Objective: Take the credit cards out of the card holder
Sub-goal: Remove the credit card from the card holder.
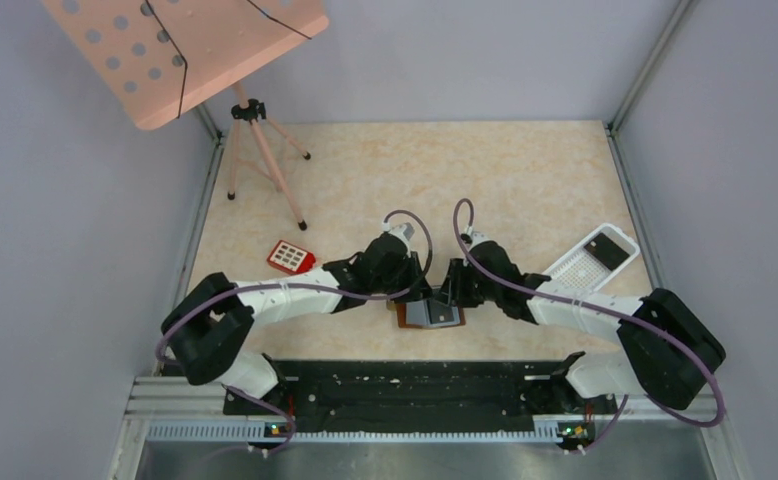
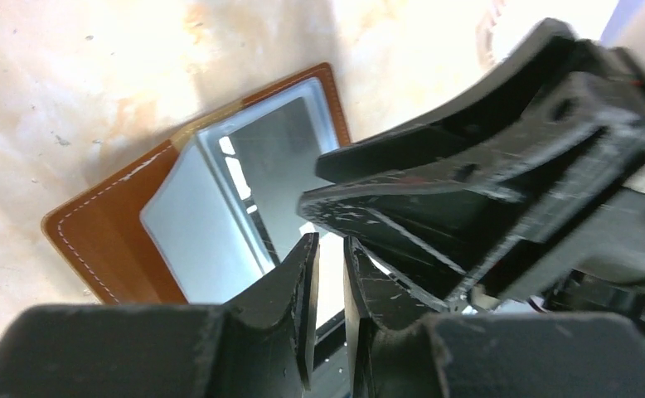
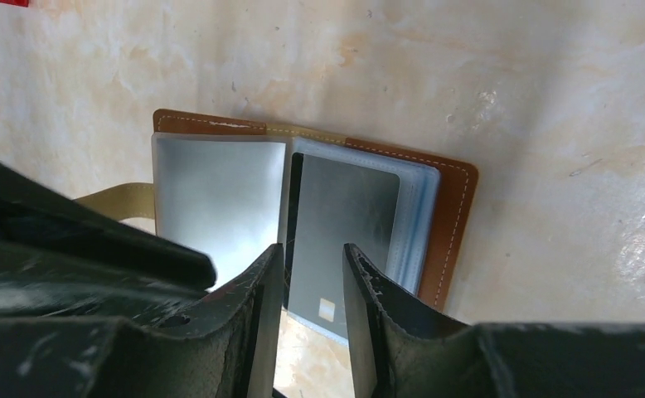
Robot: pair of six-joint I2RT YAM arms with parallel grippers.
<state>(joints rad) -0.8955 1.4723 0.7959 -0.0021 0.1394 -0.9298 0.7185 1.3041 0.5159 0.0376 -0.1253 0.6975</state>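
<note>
The card holder (image 1: pixel 430 316) lies opened flat on the counter (image 1: pixel 525 180), near its front edge at mid-width, directly between the two arms. In the wrist views its brown stitched cover faces down and clear blue-grey sleeves face up. A dark grey card (image 3: pixel 340 217) sits in the right-hand sleeve stack, its near end lying within the sleeve edge. A tan strap (image 3: pixel 118 199) extends from the holder's left side. The left gripper (image 2: pixel 329 278) hangs just above the holder's left half; its fingers (image 2: pixel 303 290) are drawn close but not touching, a slim pale gap showing between them, and nothing is discernibly clamped. The right gripper (image 3: pixel 312 278) is tilted down over the right half; its fingers (image 3: pixel 361 290) stand slightly apart with the near end of the card visible in the gap. The card appears to lie between them, but contact with either pad cannot be confirmed from these views. The two grippers are close to each other above the holder. A red keypad block (image 1: pixel 291 257) rests left of the holder, well apart. A white perforated tray (image 1: pixel 585 265) lies to the right. A pink perforated stand (image 1: pixel 185 50) occupies the far left corner.
</note>
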